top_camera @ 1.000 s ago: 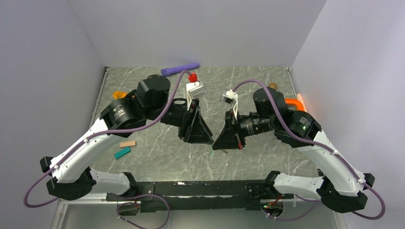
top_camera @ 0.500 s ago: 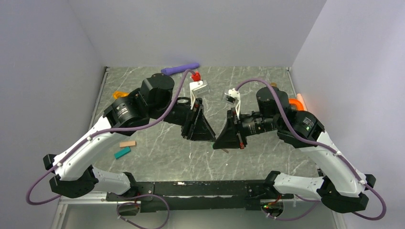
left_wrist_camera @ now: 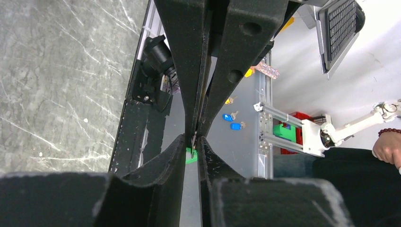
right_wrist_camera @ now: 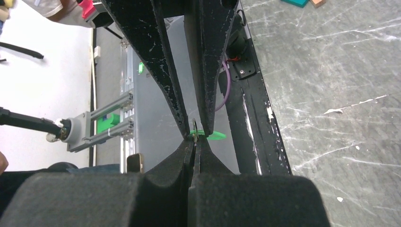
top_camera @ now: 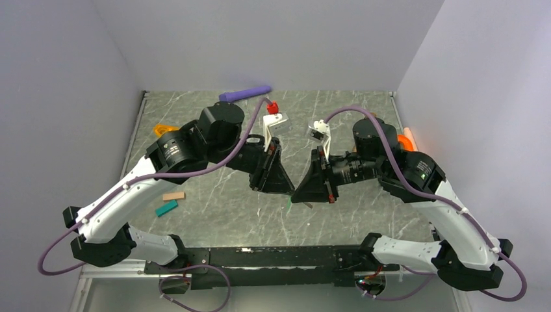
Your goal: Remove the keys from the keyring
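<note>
Green key [right_wrist_camera: 211, 136] hangs in mid-air over the bench [top_camera: 364, 214], on a thin keyring [right_wrist_camera: 195, 126]. Right tool [right_wrist_camera: 193, 142]: fingers pressed together, pinching the keyring. Left tool [left_wrist_camera: 191, 142]: tip to tip with it, fingers a slim gap apart astride the ring; contact unclear. Purple cylinder [top_camera: 245, 94] lies by the back wall.
</note>
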